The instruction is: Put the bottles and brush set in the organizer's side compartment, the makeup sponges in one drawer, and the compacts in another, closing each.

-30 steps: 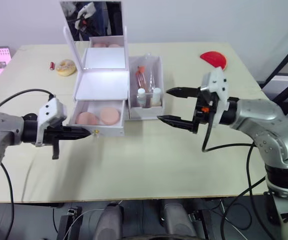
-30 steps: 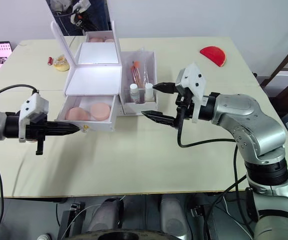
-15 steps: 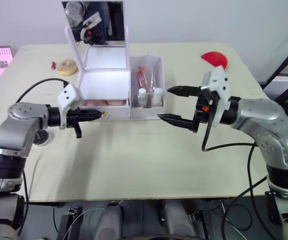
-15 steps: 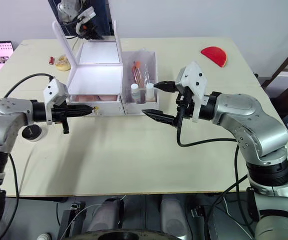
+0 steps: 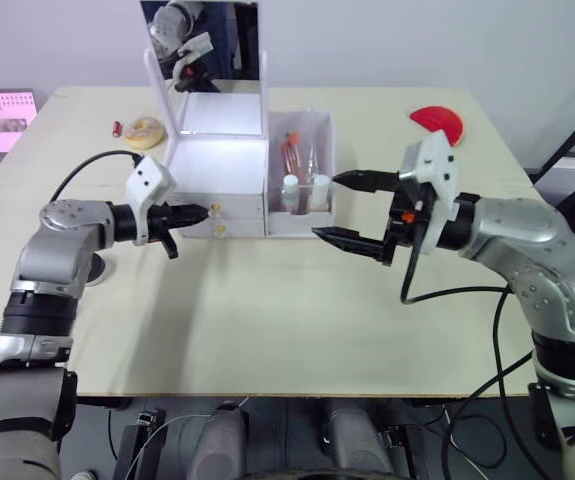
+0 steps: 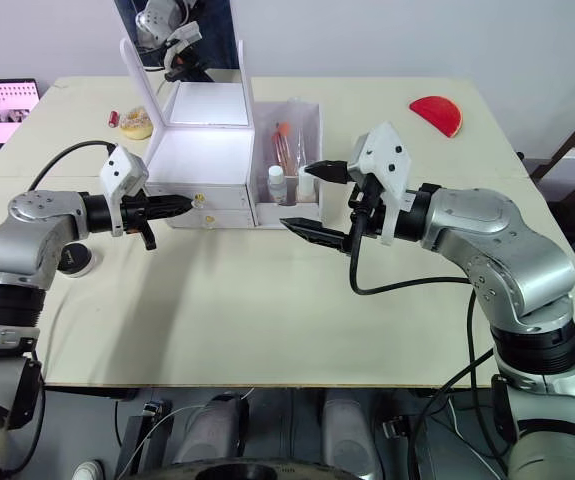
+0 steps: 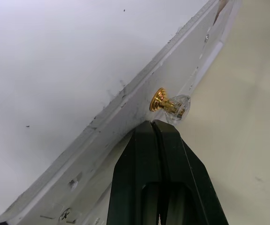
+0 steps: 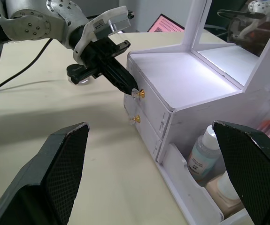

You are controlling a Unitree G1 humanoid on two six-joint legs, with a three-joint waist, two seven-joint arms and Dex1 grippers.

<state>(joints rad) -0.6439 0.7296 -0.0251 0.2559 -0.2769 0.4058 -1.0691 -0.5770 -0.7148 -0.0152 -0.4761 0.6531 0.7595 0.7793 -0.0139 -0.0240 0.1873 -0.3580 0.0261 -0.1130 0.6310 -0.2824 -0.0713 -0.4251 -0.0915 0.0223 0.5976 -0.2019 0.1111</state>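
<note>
The organizer (image 5: 237, 170) stands at about 11 o'clock on the bench (image 5: 267, 320), mirror (image 5: 202, 40) upright at its back, both drawers looking shut flush. The left gripper (image 5: 199, 213) has its fingers pressed together, holding nothing, its tip against the drawer front just beside the upper knob (image 7: 161, 100); that reads to me as a push to seat the drawer, a closed tip making a firm poker. The lower knob (image 8: 136, 119) sits just below it

The right gripper (image 5: 342, 208) hangs wide open and empty at 3 o'clock of the organizer, near the side compartment (image 5: 302, 215), one finger high and one low. I judge it is waiting clear of the pushing arm

Inside that compartment the two bottles (image 5: 290, 191) stand upright at the near end, caps up, and the brush set (image 5: 289, 155) leans behind them, its long axis running away toward 12 o'clock, reddish tips up. Standing keeps them all within the deep bin

One compact (image 6: 72, 262) lies on the bench at 9 o'clock, just beyond the left arm, lid up; I can't see the other. The sponges I can't see either. A red case (image 5: 435, 121) sits at 2 o'clock and a yellowish disc (image 5: 147, 131) at 10 o'clock, well apart from the work. So the compacts' drawer looks to be what's left
</note>
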